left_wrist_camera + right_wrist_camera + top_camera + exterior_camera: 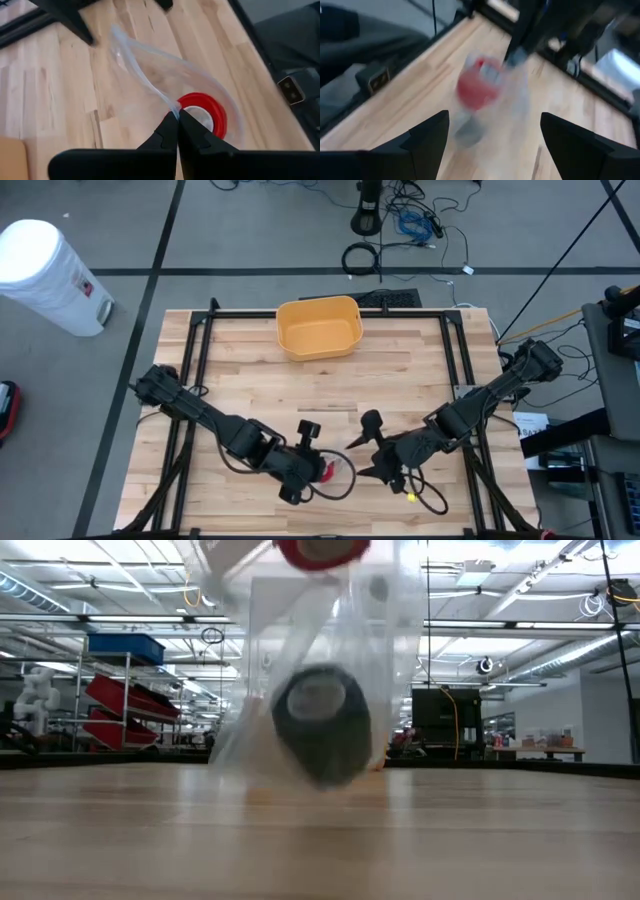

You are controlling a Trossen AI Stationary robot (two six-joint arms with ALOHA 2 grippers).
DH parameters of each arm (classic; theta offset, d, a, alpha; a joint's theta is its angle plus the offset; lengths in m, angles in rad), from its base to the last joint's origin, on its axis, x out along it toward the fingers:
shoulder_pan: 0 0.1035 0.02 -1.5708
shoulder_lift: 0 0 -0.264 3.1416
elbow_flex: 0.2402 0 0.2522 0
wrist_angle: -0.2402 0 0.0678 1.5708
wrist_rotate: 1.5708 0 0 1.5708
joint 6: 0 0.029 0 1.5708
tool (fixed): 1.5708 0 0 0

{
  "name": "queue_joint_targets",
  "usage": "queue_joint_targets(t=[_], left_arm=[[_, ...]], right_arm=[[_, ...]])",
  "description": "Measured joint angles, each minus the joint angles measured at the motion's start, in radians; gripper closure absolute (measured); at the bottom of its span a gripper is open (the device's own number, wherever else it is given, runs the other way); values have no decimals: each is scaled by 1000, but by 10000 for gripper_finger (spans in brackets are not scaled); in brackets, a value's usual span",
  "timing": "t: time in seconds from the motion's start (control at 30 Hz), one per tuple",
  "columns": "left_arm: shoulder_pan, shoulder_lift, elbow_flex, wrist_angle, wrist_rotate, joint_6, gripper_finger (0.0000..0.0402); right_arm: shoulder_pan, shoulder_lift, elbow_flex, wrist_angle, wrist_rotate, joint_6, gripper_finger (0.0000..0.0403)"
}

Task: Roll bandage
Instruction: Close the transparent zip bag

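Note:
A clear plastic bag (300, 670) hangs above the table's near middle. It holds a red roll (202, 112) near its top and a dark grey roll (322, 725) lower down; which one is the bandage I cannot tell. My left gripper (314, 471) is shut on the bag. My right gripper (362, 450) stands open just to the right of the bag, its fingers pointing at it and apart from it. In the right wrist view the red roll (477, 90) shows blurred ahead of the two spread fingers. My left gripper pinches the bag's clear film (172, 107) between its two fingertips, right beside the red roll. The fingers slant down from the table's left. The bag hangs below them with the dark roll (322, 725) at its low end; whether that end touches the table I cannot tell.
A yellow tub (318, 326) stands at the table's far middle. A black frame (200, 340) runs along the table's left, right and far sides. The bare wood (330, 390) between the tub and the grippers is free room.

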Motion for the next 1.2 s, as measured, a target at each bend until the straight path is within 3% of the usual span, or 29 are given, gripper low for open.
queue_joint_targets(t=[0.13, 0.43, 0.67, 0.93, 1.2], left_arm=[[0, 39, 0, -9, 5, 9, 401], [0, 48, 0, -7, 54, 9, 401], [1, 48, 0, -8, 53, 9, 401], [2, 48, 0, -10, 53, 9, 401], [2, 48, 0, -9, 53, 8, 401]], right_arm=[[0, 0, 0, 94, -4, -32, 103], [-1, 25, 0, 86, -8, -8, 103], [-5, 101, -1, 134, -8, -78, 115], [-31, 114, -1, 174, -9, -113, 186], [-50, 117, -1, 174, -88, -110, 276]])
